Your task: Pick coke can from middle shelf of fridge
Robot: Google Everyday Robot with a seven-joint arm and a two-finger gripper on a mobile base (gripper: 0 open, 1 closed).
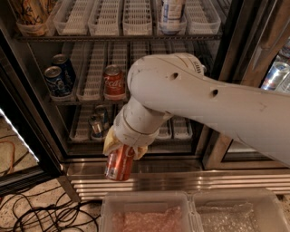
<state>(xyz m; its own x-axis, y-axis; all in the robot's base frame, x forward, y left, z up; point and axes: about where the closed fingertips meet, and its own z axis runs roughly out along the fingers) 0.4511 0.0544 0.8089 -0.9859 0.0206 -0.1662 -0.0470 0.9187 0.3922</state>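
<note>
My gripper (121, 156) is shut on a red coke can (119, 164) and holds it tilted, out in front of the fridge's ribbed steel base (181, 179). The fingers are mostly hidden under the wrist and the can. A second coke can (113, 82) stands upright on the middle shelf (90, 97), on a white slotted lane tray. Two blue cans (59, 77) stand at the left end of that shelf. My big white arm (204, 106) crosses from the right and hides the middle and right part of the shelf.
A silver can (96, 123) stands on the lower shelf. The top shelf holds white lane trays (108, 18) and a bottle (171, 11). Two clear plastic bins (190, 213) sit below on the floor side. Black cables (41, 213) lie at the lower left. The door frame (240, 50) stands at the right.
</note>
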